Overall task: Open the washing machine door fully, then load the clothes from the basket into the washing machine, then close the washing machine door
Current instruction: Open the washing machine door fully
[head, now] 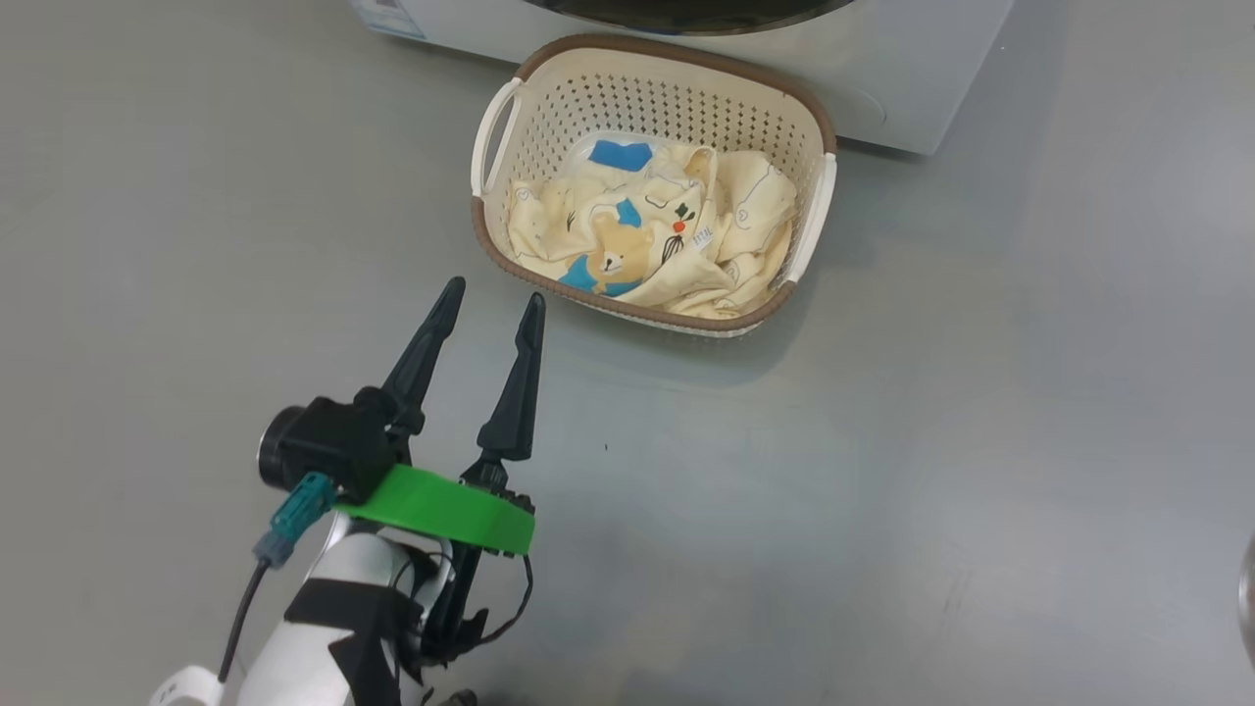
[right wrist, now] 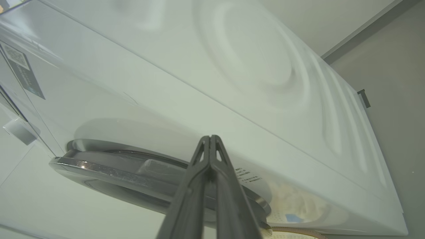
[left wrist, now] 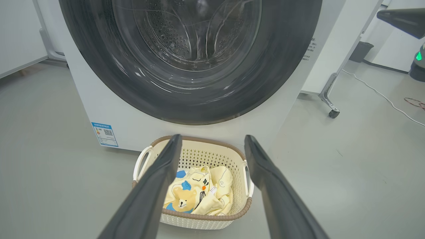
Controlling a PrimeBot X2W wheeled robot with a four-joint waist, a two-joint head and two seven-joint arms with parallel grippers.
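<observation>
Our right gripper, pinched shut and empty, sits just beside the rim of the washing machine door, so we reckon it's the nearer one. Meanwhile our left gripper hangs wide open and empty, well short of the door, aimed at the basket of clothes.

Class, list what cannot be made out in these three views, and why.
1. Head view: the washing machine door is cut off by the top edge.
2. Left wrist view: the left gripper covers parts of the basket; the blue sticker print is too small.
3. Head view: the count of the clothes, bunched together.
4. Right wrist view: the shut right gripper hides part of that door's rim.
</observation>
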